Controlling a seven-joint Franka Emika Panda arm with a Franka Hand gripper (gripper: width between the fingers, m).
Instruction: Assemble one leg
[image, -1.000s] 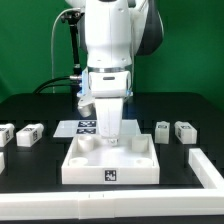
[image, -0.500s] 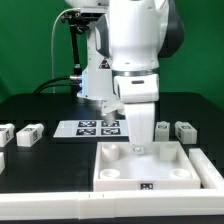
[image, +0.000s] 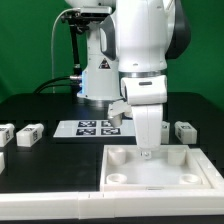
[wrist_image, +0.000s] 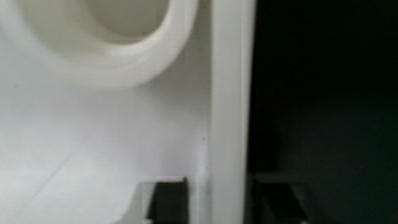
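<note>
the gripper (image: 148, 152) is down at the back wall of the big square panel (image: 165, 183), so the step in hand looks like placing that panel, not the leg itself. in the wrist view the gripper (wrist_image: 221, 200) has one dark finger on each side of the panel's (wrist_image: 71, 130) thin upright rim. the jaws stand barely wider than the rim, and the pads seem to be just clear of it. i read that as letting go of the panel, with nothing else held. a round corner socket (wrist_image: 125, 30) lies just beside the grip.

the panel lies flat on the black table (image: 50, 170), toward the exterior view's right, its sockets facing up and none of those in view filled. the nearest leg (image: 185, 130) sits loose on the table just behind the panel's far right corner, apart from it. two more legs (image: 30, 133) lie well apart on the exterior view's left, beside the marker board (image: 92, 127).

the next move probably calls for lifting clear and reaching for a leg. it would then need to be lined up squarely over a socket (image: 118, 179).
</note>
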